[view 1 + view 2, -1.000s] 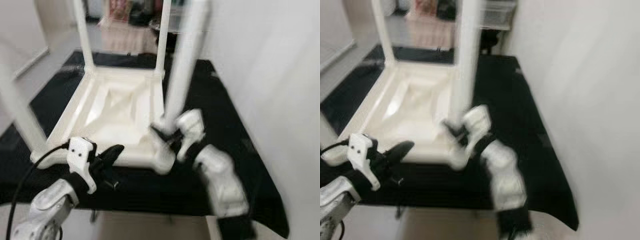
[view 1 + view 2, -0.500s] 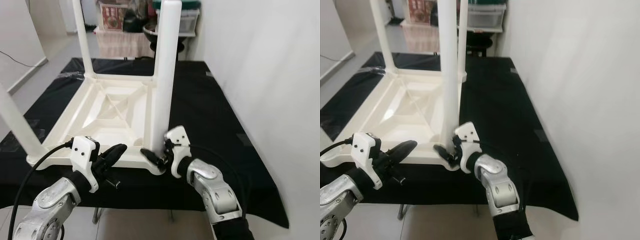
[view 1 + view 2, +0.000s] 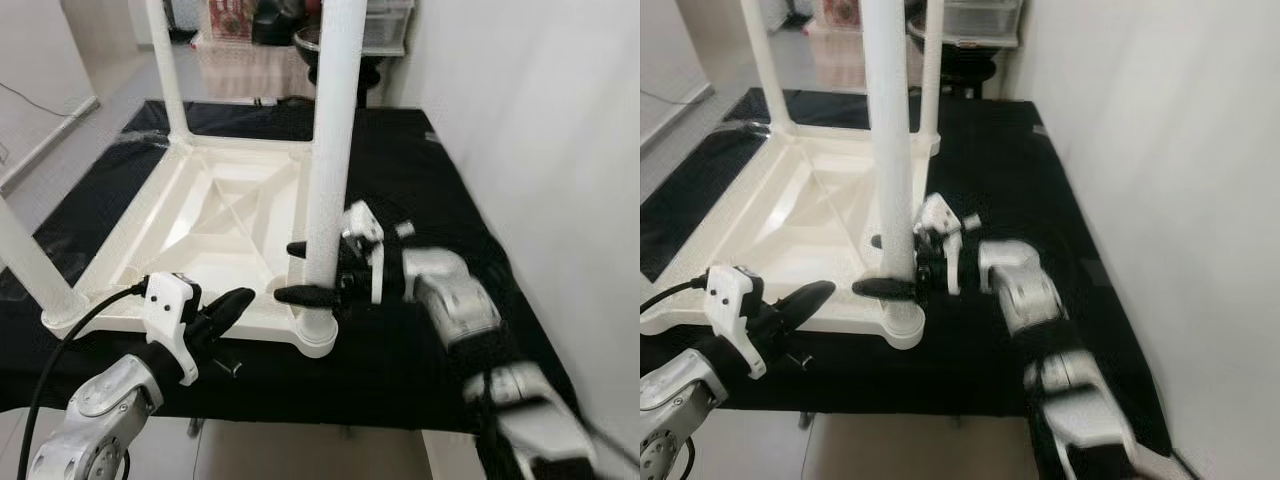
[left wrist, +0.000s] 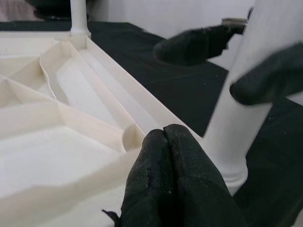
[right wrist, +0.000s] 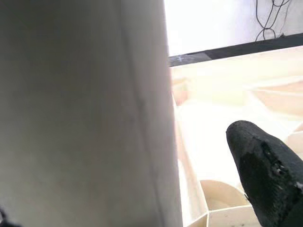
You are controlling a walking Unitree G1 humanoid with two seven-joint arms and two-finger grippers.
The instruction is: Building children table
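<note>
Table leg (image 3: 327, 150): right gripper (image 3: 308, 272) straddles it, fingers spread; press straight down into the socket. Left gripper (image 3: 228, 308) closed, empty.

A white table (image 3: 215, 235) lies upside down on a bench (image 3: 430, 190) covered in black cloth, its legs standing up. The right gripper (image 3: 300, 272) reaches in from the right, its two black fingers spread to either side of the near right leg (image 3: 328, 160), low on the leg just above its socket. The left gripper (image 3: 232, 305) sits at the near left, its fingers together, the tips just beside the table's near rim. A black cable (image 3: 60, 350) runs along the left arm. A white wall stands on the right.
</note>
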